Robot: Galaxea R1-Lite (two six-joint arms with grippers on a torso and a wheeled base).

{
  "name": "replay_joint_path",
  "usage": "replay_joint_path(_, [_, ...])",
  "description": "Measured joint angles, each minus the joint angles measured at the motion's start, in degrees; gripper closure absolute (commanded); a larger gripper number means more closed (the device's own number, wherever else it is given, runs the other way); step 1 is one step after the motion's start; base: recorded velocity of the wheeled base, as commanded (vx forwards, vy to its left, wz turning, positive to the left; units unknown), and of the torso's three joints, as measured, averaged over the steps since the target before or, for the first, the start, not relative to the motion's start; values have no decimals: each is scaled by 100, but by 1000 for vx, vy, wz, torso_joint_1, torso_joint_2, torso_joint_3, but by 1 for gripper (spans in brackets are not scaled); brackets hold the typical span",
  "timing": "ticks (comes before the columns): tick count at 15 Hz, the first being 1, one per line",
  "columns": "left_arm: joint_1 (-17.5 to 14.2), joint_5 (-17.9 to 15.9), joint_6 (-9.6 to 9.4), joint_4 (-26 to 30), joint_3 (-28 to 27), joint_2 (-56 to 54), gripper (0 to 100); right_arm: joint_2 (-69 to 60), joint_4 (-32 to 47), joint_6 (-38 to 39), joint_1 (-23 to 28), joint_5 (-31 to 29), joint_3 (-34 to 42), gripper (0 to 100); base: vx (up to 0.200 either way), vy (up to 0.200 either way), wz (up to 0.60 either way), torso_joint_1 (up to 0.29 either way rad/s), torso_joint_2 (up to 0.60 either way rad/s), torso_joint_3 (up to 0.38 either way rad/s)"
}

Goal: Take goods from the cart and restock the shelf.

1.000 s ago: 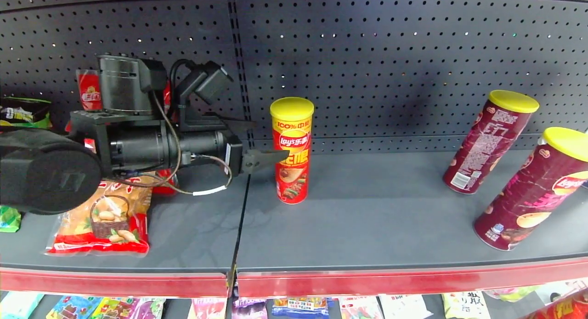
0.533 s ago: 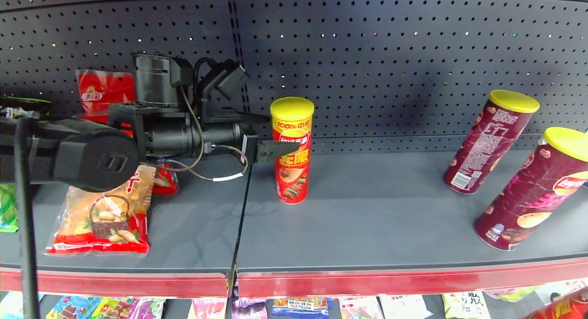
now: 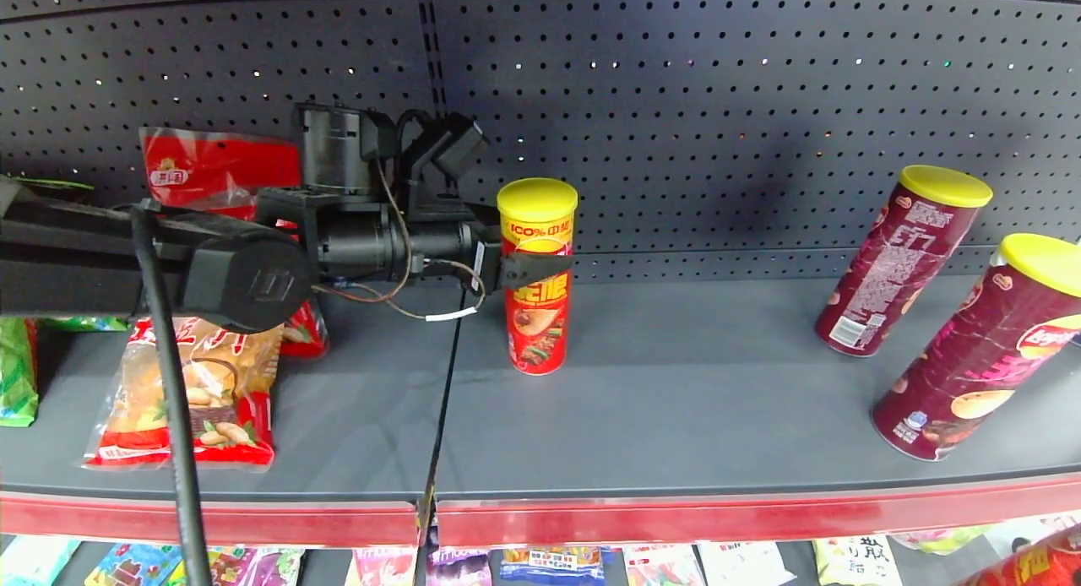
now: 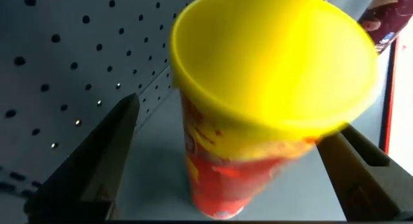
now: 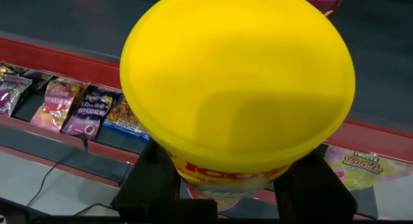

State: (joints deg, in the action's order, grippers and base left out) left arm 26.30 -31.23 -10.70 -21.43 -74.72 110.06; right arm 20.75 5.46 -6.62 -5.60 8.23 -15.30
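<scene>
Nearest, the right tool (image 5: 235, 185) is clenched on a red cardboard chip tube with a yellow plastic lid (image 5: 237, 75), not yet shelved, while at 12 o'clock on the grey metal shelf (image 3: 676, 400) the left tool (image 3: 540, 265) sits released astride the upright twin tube (image 3: 537, 316), so I'd say one placed, one to go.

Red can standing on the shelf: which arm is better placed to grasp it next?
Left, most likely. The left gripper is open, with a finger on each side of the red can. The right gripper holds a second can.
</scene>
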Motion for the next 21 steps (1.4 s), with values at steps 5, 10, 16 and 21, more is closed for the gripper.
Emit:
replay_joint_path(5, [60,-49,-35,26,-61,129,100,35,0,5,0,-7,-7,100,0,0,0,0,0,0])
replay_joint_path(10, [129,-65,-33,28,118,-82,100,44,0,5,0,0,-2,100,0,0,0,0,0,0])
replay_joint_path(16, [656,39,-33,30,1529,-1128,100,44,-13,5,-7,11,-38,100,0,0,0,0,0,0])
replay_joint_path(21, [975,200,-29,-54,2177,-1668,100,44,-11,5,-11,9,-60,100,0,0,0,0,0,0])
